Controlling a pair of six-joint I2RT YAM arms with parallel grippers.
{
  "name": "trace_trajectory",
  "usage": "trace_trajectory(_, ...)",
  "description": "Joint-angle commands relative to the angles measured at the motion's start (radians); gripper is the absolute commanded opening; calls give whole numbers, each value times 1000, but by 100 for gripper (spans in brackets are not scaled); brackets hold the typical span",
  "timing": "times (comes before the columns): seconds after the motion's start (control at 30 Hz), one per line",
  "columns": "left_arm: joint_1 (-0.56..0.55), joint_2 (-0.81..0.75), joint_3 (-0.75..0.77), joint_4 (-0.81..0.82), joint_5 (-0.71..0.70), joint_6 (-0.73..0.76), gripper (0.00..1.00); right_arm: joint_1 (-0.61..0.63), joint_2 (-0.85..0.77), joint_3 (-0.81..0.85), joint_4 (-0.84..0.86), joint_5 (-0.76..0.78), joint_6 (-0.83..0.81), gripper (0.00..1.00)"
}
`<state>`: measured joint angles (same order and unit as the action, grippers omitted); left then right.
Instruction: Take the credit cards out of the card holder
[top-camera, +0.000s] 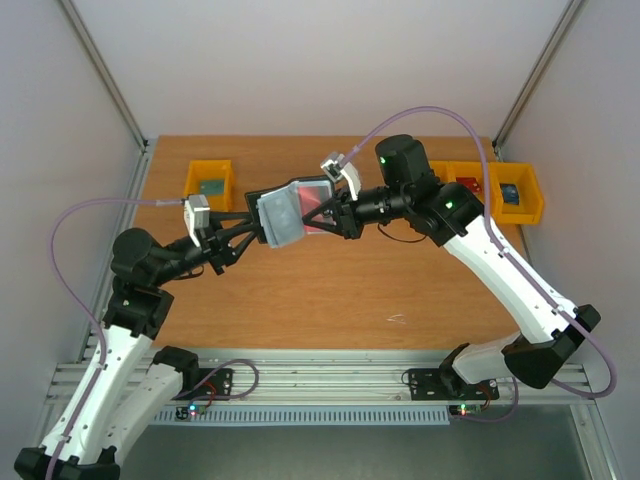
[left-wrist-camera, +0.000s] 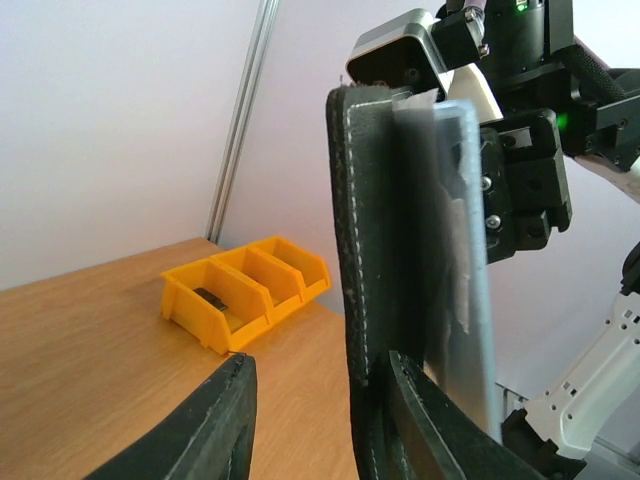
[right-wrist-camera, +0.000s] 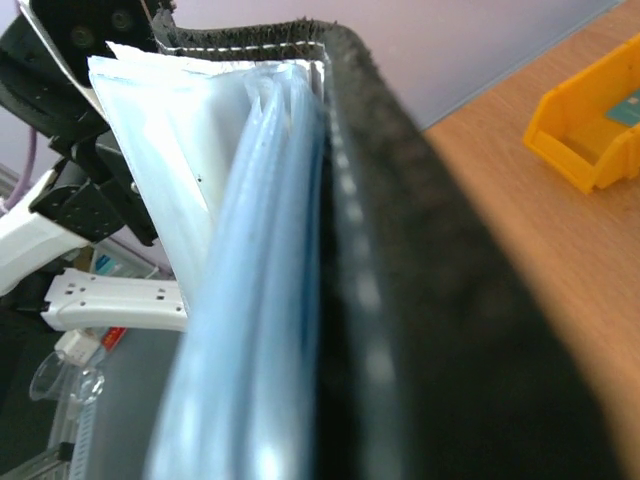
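Observation:
The card holder (top-camera: 282, 215) hangs in the air over the middle of the table, held between my two arms. It is a black wallet (left-wrist-camera: 370, 230) with blue-grey pockets (right-wrist-camera: 250, 300), and I see it edge-on in both wrist views. A red credit card (top-camera: 316, 200) shows in its right half. My left gripper (top-camera: 258, 228) is open around the wallet's left edge. One finger (left-wrist-camera: 440, 420) lies against the black cover; the other finger (left-wrist-camera: 205, 425) stands apart from it. My right gripper (top-camera: 322, 215) is shut on the wallet's right side. Its fingers are hidden behind the wallet in the right wrist view.
A yellow bin (top-camera: 209, 181) sits at the back left of the wooden table (top-camera: 330, 290). A row of yellow bins (top-camera: 505, 190) stands at the back right, also seen in the left wrist view (left-wrist-camera: 245, 290). Side walls close in the table.

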<state>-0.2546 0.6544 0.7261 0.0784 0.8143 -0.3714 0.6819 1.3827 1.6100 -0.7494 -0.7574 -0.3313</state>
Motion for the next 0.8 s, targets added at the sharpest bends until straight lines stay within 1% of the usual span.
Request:
trace_trajectory(0.0, 4, 12, 13, 16, 32, 51, 38, -5, -3, 16, 36, -89, 18, 1)
trace_trajectory(0.1, 4, 20, 16, 40, 74, 34, 48, -5, 16, 14, 48, -83, 40, 1)
trace_trajectory(0.17, 4, 18, 16, 63, 138, 24, 56, -5, 22, 17, 46, -58, 43, 1)
trace_trajectory(0.23, 3, 15, 14, 72, 172, 22, 61, -5, 25, 20, 47, -39, 46, 1)
trace_trajectory(0.33, 4, 12, 8, 79, 176, 12, 65, -4, 35, 31, 42, -39, 51, 1)
trace_trajectory(0.47, 3, 20, 9, 100, 196, -15, 65, -3, 47, 37, 31, -45, 49, 1)
trace_trajectory(0.57, 2, 24, 12, 120, 248, -39, 66, -4, 47, 40, 27, -38, 46, 1)
trace_trajectory(0.6, 0, 26, 12, 118, 245, -46, 64, -4, 47, 42, 26, -38, 46, 1)
trace_trajectory(0.63, 0, 29, 14, 111, 231, -47, 59, -3, 48, 44, 27, -42, 46, 1)
trace_trajectory(0.7, 1, 31, 14, 104, 192, -39, 43, -3, 50, 45, 34, -57, 51, 1)
trace_trajectory(0.77, -1, 37, 16, 99, 174, -30, 33, -1, 52, 46, 39, -69, 52, 1)
